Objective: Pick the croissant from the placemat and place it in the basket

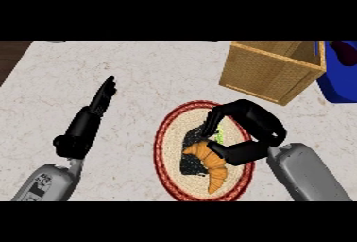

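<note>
my right hand [245,132] curls beside the croissant [209,163], thumb over its upper end, on the placemat [167,142]. basket [268,71] beyond fingertips. left hand [87,125] straight.

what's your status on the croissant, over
Right hand curled beside croissant, still on placemat. Left hand open, resting at left. Basket beyond, path unobstructed.

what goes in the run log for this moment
stage: grasping | right hand: curled empty beside croissant on placemat | left hand: open, idle | basket: no croissant inside
</note>
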`<state>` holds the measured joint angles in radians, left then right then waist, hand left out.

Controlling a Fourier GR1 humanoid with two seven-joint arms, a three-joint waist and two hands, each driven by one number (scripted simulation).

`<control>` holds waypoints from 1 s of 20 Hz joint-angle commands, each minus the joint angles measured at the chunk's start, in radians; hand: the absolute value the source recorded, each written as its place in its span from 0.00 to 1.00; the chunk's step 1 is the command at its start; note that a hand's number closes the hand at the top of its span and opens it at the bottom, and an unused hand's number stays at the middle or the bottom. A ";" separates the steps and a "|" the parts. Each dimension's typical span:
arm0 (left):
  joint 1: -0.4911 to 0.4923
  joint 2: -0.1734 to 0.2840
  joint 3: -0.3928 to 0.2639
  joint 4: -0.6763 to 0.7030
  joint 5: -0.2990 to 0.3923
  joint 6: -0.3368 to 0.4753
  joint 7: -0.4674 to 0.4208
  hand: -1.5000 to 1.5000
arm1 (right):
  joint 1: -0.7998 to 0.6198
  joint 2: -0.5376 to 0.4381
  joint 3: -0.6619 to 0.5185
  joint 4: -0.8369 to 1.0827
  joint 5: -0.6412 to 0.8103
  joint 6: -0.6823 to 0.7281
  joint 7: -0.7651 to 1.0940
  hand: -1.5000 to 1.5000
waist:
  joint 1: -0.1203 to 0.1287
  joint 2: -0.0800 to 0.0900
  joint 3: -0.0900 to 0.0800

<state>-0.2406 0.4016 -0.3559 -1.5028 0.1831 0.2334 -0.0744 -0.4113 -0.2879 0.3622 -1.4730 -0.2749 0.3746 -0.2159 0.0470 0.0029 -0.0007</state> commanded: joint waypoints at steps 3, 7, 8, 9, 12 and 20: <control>0.042 0.071 0.052 0.002 0.051 -0.089 -0.009 0.50 | 0.171 0.145 0.299 -0.136 0.359 -0.177 -0.158 0.00 | -0.049 -0.010 0.001; -0.002 0.110 0.101 0.008 0.085 -0.139 0.024 0.50 | 0.159 0.092 0.325 -0.225 0.536 -0.314 0.013 0.00 | -0.067 -0.013 0.000; 0.037 0.102 0.083 -0.032 0.085 -0.137 0.016 0.50 | 0.123 0.092 0.291 -0.248 0.571 -0.351 0.076 0.00 | -0.059 -0.017 -0.001; 0.035 0.079 0.057 -0.029 0.055 -0.104 0.038 0.50 | 0.095 0.073 0.281 -0.299 0.600 -0.350 0.151 0.00 | -0.068 -0.019 -0.001; 0.052 0.106 0.092 -0.039 0.073 -0.121 0.024 0.50 | 0.035 -0.006 0.200 -0.404 0.678 -0.342 0.287 0.00 | -0.069 -0.019 -0.002; 0.015 0.117 0.122 -0.021 0.084 -0.136 0.053 0.50 | -0.174 -0.240 0.178 -0.529 0.629 0.124 0.614 0.00 | -0.070 -0.014 -0.004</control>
<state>-0.1960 0.5155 -0.2537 -1.5392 0.2603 0.0992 -0.0439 -0.5087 -0.4443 0.5524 -1.9343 0.4131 0.2987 0.2607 -0.0173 -0.0144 -0.0041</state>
